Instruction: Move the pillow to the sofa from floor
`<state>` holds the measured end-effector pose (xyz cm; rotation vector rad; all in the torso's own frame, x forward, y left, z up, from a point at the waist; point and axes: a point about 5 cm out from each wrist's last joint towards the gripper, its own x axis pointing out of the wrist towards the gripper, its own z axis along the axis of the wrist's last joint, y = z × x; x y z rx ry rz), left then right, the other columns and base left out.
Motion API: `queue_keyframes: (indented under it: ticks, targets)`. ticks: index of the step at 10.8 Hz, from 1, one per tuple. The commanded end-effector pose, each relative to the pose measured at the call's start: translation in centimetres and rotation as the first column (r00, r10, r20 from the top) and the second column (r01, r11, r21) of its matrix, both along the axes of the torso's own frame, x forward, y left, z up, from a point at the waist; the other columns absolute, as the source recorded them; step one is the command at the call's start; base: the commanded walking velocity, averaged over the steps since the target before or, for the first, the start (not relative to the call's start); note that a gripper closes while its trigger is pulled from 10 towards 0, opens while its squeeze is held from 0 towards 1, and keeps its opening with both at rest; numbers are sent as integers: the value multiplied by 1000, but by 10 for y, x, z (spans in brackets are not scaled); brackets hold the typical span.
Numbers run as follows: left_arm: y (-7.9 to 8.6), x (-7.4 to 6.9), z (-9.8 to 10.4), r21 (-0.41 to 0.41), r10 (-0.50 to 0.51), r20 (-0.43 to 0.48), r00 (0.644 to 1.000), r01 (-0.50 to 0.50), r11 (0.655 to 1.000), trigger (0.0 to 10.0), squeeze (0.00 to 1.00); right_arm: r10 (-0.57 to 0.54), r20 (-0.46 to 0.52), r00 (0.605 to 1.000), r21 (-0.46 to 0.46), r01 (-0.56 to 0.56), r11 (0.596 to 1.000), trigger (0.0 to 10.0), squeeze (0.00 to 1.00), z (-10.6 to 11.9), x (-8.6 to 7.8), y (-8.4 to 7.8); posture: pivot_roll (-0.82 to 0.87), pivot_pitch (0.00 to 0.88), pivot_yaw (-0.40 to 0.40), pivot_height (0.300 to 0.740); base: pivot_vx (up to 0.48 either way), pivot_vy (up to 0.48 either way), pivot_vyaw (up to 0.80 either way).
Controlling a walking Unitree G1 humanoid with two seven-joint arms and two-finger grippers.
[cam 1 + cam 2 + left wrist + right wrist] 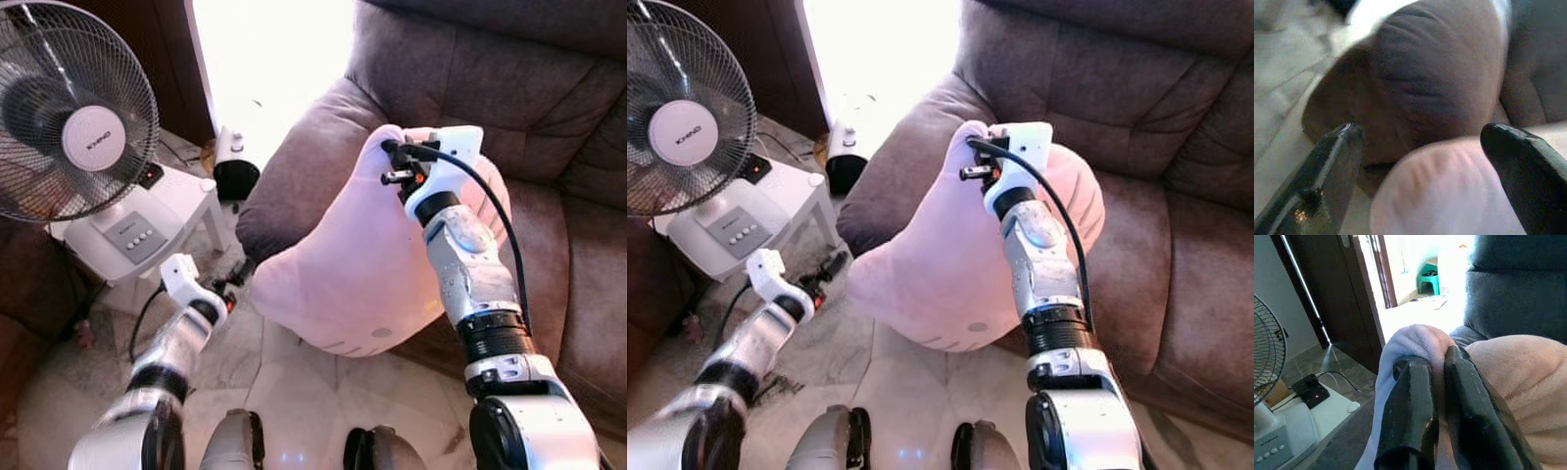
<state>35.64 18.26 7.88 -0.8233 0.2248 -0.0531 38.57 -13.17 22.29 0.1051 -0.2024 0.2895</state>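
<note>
The pillow (pixel 362 264) is off the floor, pinched at its top corner by the right gripper (pixel 1437 382) against the sofa (pixel 549 117) arm at 12 o'clock; the left gripper (pixel 1425 166) gapes empty beside it at 9 o'clock; setting it on the seat remains.

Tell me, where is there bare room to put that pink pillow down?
The sofa seat to the right of the pillow is bare, bordered by the backrest. The armrest top is free but rounded. Left is crowded: fan, white stand. The right pincer pinches the pillow's corner; the left pincer is open by its lower edge.
</note>
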Motion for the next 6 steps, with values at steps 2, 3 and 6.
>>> queue_keyframes:
  ticks: [2,3,6]
  targets:
    - [6,4,0,-114,92,-81,992,-101,988,10000,0,11,124,992,22,-14,1000,10000,0,28,-6,2,118,254,-53,704,0,0,0]
    - [4,6,3,-134,80,-70,994,-89,987,10000,0,13,122,993,24,-16,1000,10000,0,28,-7,3,120,253,-50,704,0,0,0]
    - [-12,10,6,-150,-29,-75,997,18,988,10000,0,21,122,992,27,-24,999,10000,0,29,-12,5,99,261,-46,704,0,0,0]
